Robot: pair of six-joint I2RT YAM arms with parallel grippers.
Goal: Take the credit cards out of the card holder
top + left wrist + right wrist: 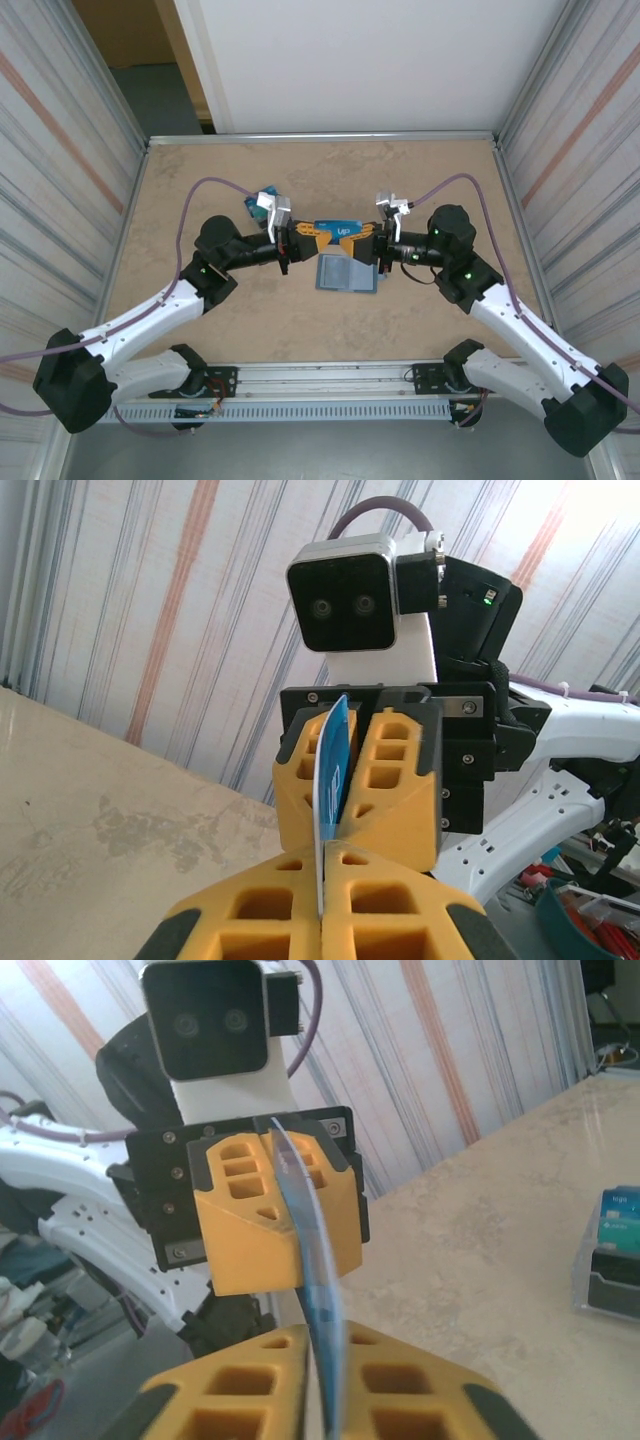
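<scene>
Credit card [335,231] bridges left pincer [308,238] and right pincer [368,240], both clamped on it.

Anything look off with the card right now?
Yes: the blue card is pinched at opposite ends by the left gripper and right gripper, and it bows sideways between them, as if squeezed lengthwise.

So by our tally we count two grippers, the left gripper [303,240] and the right gripper [366,244], one blue credit card [335,231], one card holder [347,273], and one little black piece [606,1285] stuffed with teal cards we honestly can't count.
</scene>
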